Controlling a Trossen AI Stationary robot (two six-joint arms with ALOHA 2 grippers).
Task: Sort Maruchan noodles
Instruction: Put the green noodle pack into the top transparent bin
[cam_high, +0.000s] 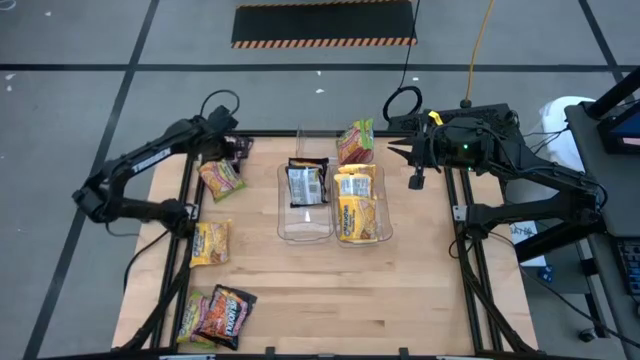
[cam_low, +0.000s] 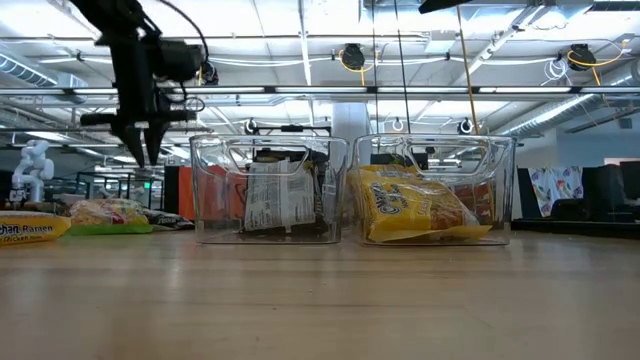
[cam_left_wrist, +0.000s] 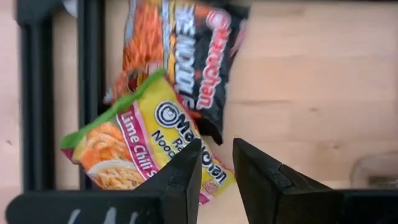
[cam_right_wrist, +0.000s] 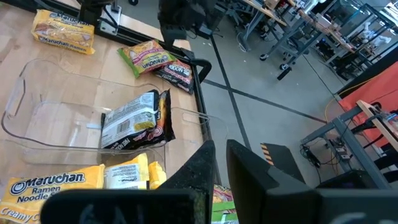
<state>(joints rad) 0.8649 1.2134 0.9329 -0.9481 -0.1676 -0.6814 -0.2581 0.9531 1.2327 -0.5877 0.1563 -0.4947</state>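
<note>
Lime-chili packet (cam_left_wrist: 134, 152): table's far-left corner, overlapping dark packet (cam_left_wrist: 186, 59). Left gripper (cam_left_wrist: 216, 163) just above it, fingers spread a little, nothing between, not touching.
Other packets: yellow one (cam_high: 210, 243) at left edge; two more (cam_high: 217, 316) at near-left corner.
Left bin (cam_high: 305, 228): dark packet w/ pale back (cam_high: 307, 183).
Right bin (cam_high: 383, 215): yellow packets (cam_high: 356, 204).
Pink-green packet (cam_high: 355, 141) behind bins.
Right gripper (cam_high: 397, 152) hangs by far-right edge, apart from packets, fingers nearly together, empty.
</note>
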